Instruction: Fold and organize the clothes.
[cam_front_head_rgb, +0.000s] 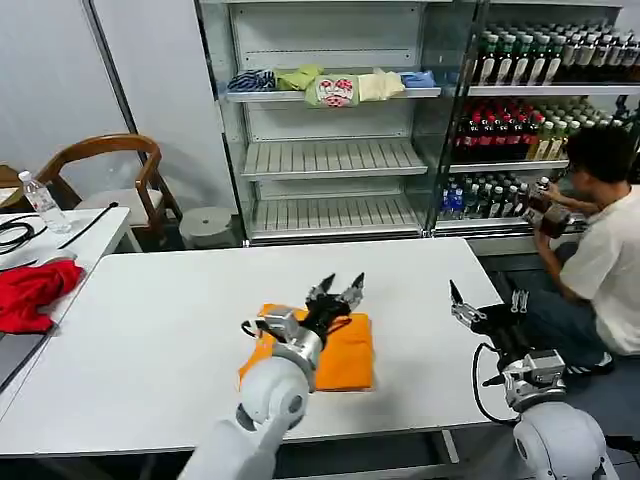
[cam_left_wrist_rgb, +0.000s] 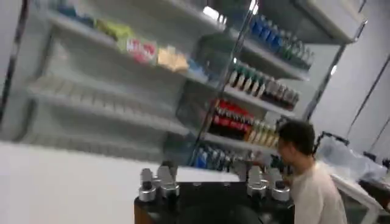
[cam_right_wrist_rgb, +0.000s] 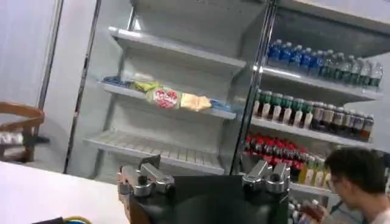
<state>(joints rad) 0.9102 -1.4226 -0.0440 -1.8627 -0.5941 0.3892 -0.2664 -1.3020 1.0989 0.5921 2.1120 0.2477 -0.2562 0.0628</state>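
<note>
1. One red cloth (cam_front_head_rgb: 30, 292) lies at the table's (cam_front_head_rgb: 150, 330) left edge, partly cut off.
2. Left gripper (cam_front_head_rgb: 337, 291) hovers over the folded orange T-shirt (cam_front_head_rgb: 345, 355) at table centre, fingers spread, gripping nothing; its arm hides part of the shirt, lettering not visible.
3. Right gripper (cam_front_head_rgb: 487, 302) waits at the right table edge, fingers parted, empty.

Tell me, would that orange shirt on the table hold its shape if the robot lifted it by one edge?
Probably not. The orange shirt lies flat in a folded rectangle with soft, rounded edges, so it would likely droop and unfold. It looks thin, so probably light. Pushed, it would likely bunch rather than slide whole across the white table. The left tool hovers above it, fingers spread.
</note>
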